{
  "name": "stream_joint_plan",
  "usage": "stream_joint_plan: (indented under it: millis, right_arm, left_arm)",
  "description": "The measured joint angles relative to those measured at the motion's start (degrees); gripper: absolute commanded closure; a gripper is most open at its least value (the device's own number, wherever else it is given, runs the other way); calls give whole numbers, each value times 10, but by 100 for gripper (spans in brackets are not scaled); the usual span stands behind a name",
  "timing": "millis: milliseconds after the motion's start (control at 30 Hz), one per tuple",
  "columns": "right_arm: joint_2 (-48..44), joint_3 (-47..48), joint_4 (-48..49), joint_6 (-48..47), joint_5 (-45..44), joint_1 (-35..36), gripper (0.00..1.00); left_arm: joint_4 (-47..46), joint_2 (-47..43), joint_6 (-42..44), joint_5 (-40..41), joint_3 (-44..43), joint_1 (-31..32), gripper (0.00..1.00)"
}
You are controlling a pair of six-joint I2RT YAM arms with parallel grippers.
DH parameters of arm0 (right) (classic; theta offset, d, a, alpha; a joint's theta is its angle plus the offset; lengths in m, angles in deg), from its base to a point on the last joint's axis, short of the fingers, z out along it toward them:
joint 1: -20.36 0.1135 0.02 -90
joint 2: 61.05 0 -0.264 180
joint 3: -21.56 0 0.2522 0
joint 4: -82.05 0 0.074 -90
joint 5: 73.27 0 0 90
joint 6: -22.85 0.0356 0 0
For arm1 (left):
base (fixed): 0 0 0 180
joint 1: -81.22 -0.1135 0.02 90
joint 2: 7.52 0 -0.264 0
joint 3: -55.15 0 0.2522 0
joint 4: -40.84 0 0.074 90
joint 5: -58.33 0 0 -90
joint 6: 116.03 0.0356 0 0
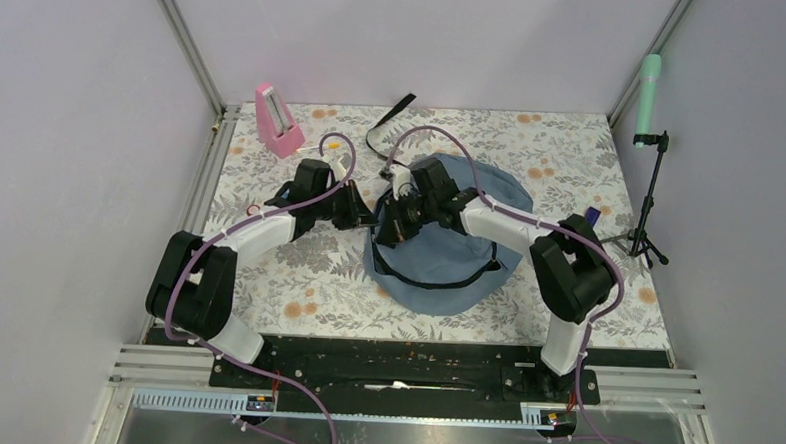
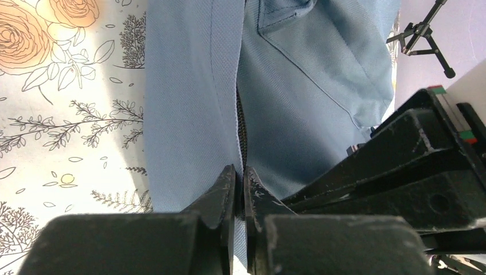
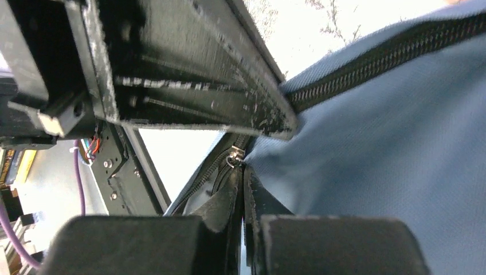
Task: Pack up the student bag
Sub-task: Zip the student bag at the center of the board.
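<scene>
Student bag [image 1: 447, 264], grey-blue, lies flat on the floral bench [image 1: 572, 150], right of centre and in the middle of its depth. Its rounded edge faces the near side, and a dark zipper [image 1: 436, 281] curves across it. A black strap [image 1: 388, 122] trails from its far left corner toward the back wall.

Both arms reach in to the bag's left edge, where their tips almost meet. The left end effector [image 1: 364, 216] is closed, and its wrist view shows its fingers [image 2: 226, 189] pinching a fold of the bag's fabric [image 2: 309, 86] just beside the zipper line [image 2: 240, 120]. The right end effector [image 1: 394, 227] comes in from the right over the bag. It is also closed, its fingertips [image 3: 229, 189] pressed together right at the metal zipper slider [image 3: 235, 154]. Whether the pull tab sits between them cannot be made out. The zipper teeth [image 3: 390, 51] run away over the blue cloth [image 3: 390, 172].

A pink metronome [image 1: 276, 120] stands at the far left corner of the bench. A green telescope [image 1: 651, 93] on a black tripod stand [image 1: 652, 208] is at the far right.
</scene>
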Motion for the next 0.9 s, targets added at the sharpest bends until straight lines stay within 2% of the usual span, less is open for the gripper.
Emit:
stream_joint_plan:
  millis: [433, 900]
  right_arm:
    - [-93, -89, 47, 57, -21, 9, 100]
    - [-153, -101, -7, 62, -155, 85, 100]
  left_arm:
    - [-5, 0, -9, -7, 0, 1, 100]
    - [-5, 0, -15, -7, 0, -4, 100]
